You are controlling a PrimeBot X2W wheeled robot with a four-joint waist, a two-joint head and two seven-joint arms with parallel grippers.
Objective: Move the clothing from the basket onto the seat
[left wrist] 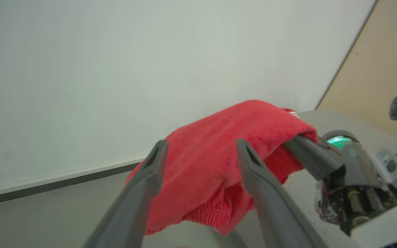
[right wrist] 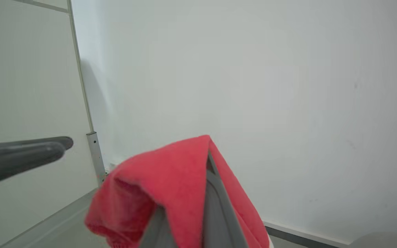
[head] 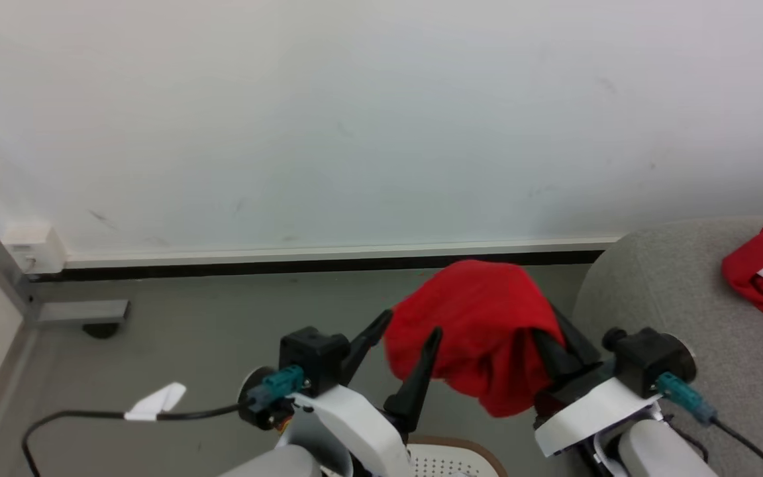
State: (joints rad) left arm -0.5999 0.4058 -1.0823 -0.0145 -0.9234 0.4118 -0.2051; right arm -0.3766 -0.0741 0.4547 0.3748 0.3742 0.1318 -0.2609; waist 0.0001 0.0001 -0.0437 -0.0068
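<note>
Head camera looks down at floor (head: 189,318) and wall (head: 355,119); both wrist cameras face that wall, close behind the shared red clothing (head: 481,331).

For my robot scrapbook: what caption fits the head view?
Right pincer holds a red garment; left pincer open beside it; sofa on the right.

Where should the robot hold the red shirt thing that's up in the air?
Best at its bunched top fold, coming from the sofa side, as the right gripper does. Its jaws are shut there and the red garment drapes down on both sides, so it likely won't slip. The left gripper, jaws open, is at the loose hanging side, which would probably sag if gripped.
</note>
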